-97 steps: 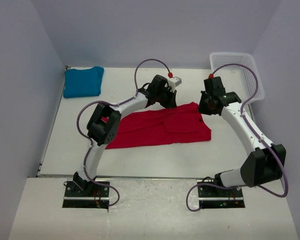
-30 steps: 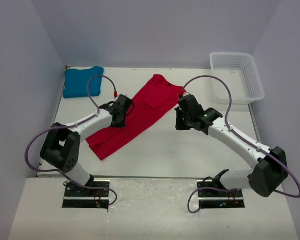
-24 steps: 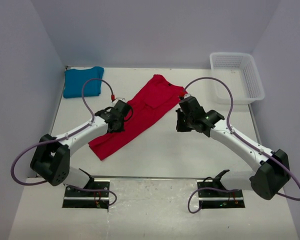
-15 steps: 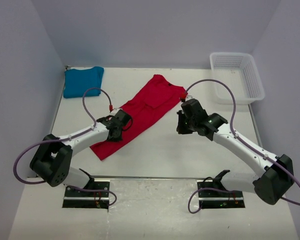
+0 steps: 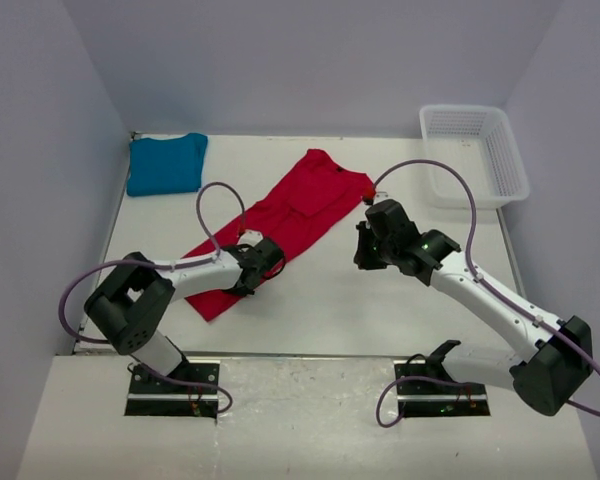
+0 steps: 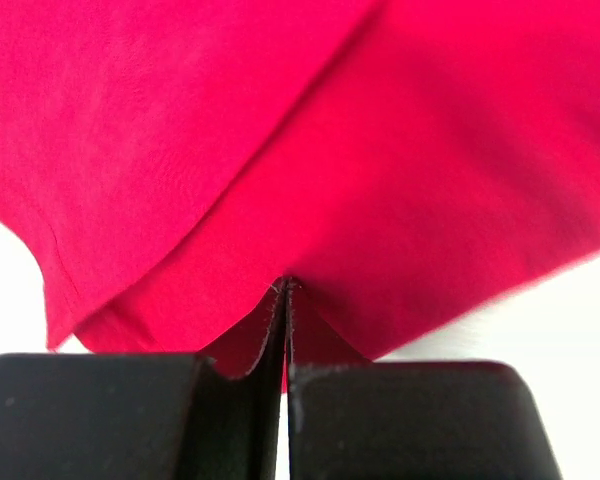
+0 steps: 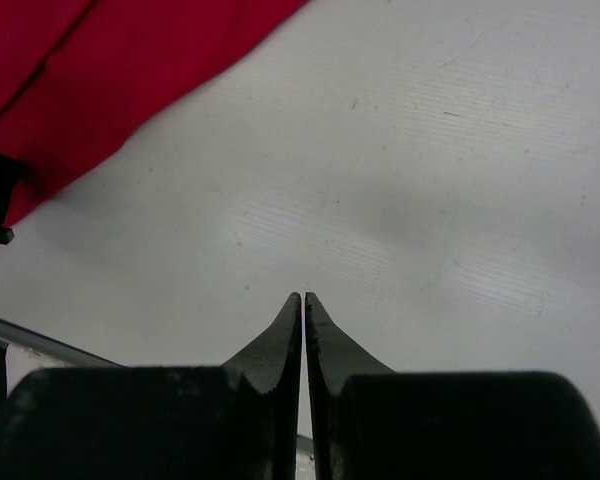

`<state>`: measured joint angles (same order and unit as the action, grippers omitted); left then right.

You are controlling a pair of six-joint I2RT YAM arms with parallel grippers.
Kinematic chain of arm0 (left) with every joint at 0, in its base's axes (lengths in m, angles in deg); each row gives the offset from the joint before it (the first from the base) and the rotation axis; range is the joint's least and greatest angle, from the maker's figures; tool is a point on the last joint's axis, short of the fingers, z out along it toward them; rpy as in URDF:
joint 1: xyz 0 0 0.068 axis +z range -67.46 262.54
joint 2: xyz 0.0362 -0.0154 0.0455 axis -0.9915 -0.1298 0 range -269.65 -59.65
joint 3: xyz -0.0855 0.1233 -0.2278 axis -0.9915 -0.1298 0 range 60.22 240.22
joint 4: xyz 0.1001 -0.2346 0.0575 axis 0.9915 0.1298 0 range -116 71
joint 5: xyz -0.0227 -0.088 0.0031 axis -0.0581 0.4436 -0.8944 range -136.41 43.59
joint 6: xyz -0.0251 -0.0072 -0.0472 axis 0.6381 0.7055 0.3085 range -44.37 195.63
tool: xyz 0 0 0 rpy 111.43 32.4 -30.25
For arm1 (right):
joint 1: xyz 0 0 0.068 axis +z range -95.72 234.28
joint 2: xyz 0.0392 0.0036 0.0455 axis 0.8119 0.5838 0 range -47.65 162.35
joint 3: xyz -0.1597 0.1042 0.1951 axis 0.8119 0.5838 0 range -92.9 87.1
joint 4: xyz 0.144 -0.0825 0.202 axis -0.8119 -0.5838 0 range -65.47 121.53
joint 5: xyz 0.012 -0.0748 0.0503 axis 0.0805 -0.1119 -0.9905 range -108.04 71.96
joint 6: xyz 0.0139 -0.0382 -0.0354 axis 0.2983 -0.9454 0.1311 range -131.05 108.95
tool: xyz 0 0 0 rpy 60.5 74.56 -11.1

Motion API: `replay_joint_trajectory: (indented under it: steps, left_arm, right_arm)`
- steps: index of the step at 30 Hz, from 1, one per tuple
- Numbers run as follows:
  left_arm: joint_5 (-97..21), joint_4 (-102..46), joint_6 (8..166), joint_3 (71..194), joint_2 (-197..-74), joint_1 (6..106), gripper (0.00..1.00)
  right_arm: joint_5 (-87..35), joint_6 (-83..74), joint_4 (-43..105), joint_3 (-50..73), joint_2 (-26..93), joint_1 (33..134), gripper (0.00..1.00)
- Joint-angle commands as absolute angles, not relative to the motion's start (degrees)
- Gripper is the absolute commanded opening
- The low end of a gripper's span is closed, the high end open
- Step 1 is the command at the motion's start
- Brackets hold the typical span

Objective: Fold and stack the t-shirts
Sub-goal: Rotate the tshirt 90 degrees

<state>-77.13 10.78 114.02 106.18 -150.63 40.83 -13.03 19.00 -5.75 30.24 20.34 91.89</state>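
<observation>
Currently the red t-shirt lies as a long diagonal band on the table, running from the far middle toward the near left corner. The left pincer is clamped on a pinch of the cloth's edge, toward the end closer to the table's near edge. In my judgement this grip is meant to drag that end across the table to straighten the shirt. The right pincer hangs over bare table just off the shirt's right side, jaws all but closed with nothing between them, and it appears free to take another hold. The teal-blue t-shirt sits folded at the far left corner, well apart, presumably as the base of the stack. A white mesh basket stands at the far right corner.

The overhead view gives the layout but hides both sets of fingertips beneath the wrists. Only the left wrist view confirms cloth between the jaws, and only the right wrist view confirms an empty pincer.
</observation>
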Motion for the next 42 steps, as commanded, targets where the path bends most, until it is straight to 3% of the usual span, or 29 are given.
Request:
replay_joint_trajectory:
  steps: [1, 8, 14, 22, 27, 30, 38, 42]
  left_arm:
    - [-60.49, 0.92, 120.10, 104.08, -157.37, 34.39, 0.00]
    - [-49.67, -5.34, 120.99, 112.15, -164.58, 19.63, 0.00]
    - [-46.76, -5.78, 119.67, 122.35, -169.16, 14.70, 0.00]
    - [-48.69, -6.22, 118.44, 122.19, -161.79, 13.11, 0.00]
    - [-56.50, -4.21, 110.21, 122.53, -152.12, 13.11, 0.00]
    - [-60.98, -1.57, 103.77, 126.92, -149.56, 14.42, 0.00]
    - [-66.17, -8.64, 86.04, 138.88, -155.25, 32.08, 0.00]
    - [-60.48, -12.37, 81.96, 145.11, -162.55, 39.54, 0.00]
  right_arm:
    - [-10.84, 19.80, -6.52, 28.57, 18.88, 92.34, 0.04]
    - [-5.75, 21.03, -9.51, 25.24, 20.29, 92.34, 0.04]
    - [5.32, 22.26, -14.61, 20.05, 23.54, 91.73, 0.05]
    - [4.72, 20.69, -16.02, 17.23, 22.76, 82.24, 0.06]
    - [4.72, 19.45, -16.02, 17.14, 22.66, 80.47, 0.06]
    - [4.28, 19.28, -16.19, 17.23, 22.75, 80.47, 0.06]
    - [-0.64, 18.40, -15.93, 17.05, 23.28, 80.47, 0.09]
    - [-2.74, 18.05, -14.36, 18.98, 23.63, 80.47, 0.07]
